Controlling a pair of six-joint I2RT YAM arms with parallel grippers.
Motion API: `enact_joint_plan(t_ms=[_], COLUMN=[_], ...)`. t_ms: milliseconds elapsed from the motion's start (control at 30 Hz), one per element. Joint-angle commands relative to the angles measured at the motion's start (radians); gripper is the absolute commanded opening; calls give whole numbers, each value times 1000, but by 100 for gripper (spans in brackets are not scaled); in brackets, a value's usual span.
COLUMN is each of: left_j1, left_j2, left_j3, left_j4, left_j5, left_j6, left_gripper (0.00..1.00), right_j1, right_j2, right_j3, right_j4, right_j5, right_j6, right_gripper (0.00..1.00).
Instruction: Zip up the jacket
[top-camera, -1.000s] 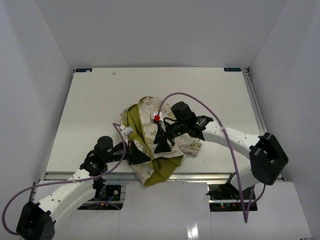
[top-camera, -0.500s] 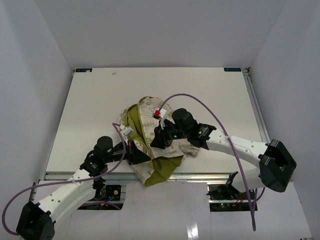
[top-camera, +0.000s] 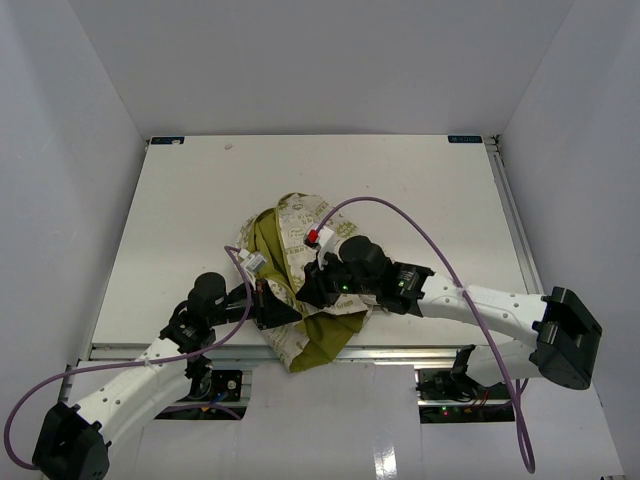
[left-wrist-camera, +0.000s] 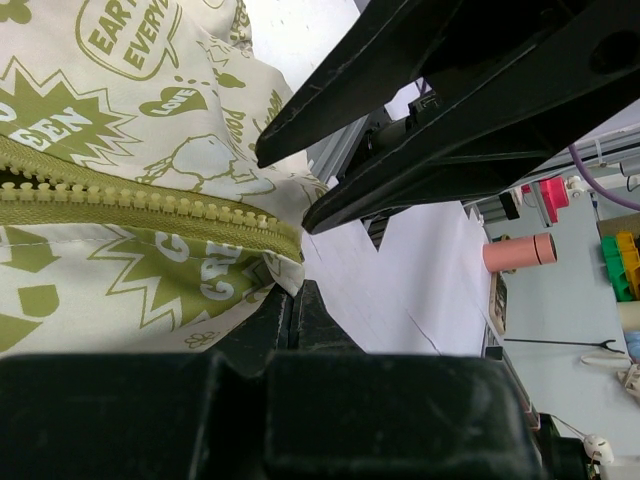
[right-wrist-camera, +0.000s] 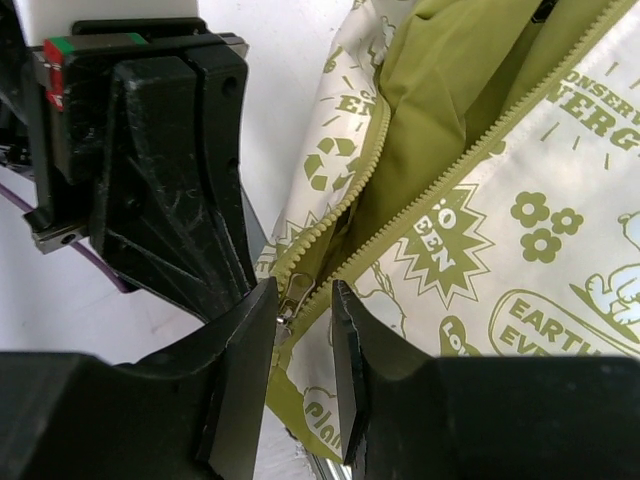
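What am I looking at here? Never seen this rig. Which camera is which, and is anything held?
Two robot arms, left and right, bolted at the near edge of the table, each ending in a two-finger gripper. The wide picture is from a fixed camera above and behind them. The other two come from a camera on each wrist, looking along its own fingers. On the table lies a small jacket, cream with green print and lining, its zipper open above the pull. The left gripper is shut on the jacket's bottom edge, beside the zipper's end. The right gripper has its jaws slightly apart either side of the pull; it doesn't look clamped yet.
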Motion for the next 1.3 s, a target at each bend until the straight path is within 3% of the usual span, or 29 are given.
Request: enact_joint_plan(t_ms=[0, 767, 1033, 1267], left_j1=[-2, -2, -2, -2], left_j2=[-7, -13, -13, -13], left_j3=[0, 8, 9, 11], left_j4=[5, -12, -15, -15], left_j5=[-7, -26, -26, -29], left_j6=[12, 18, 18, 19], left_gripper=[0, 0, 0, 0], right_j1=[23, 118, 133, 139], right_j2=[-2, -2, -53, -103], right_j3=[-4, -1, -9, -20], right_j4=[24, -28, -71, -67], right_j5=[89, 247, 399, 366], right_j6=[22, 39, 74, 70], right_gripper=[34, 31, 31, 31])
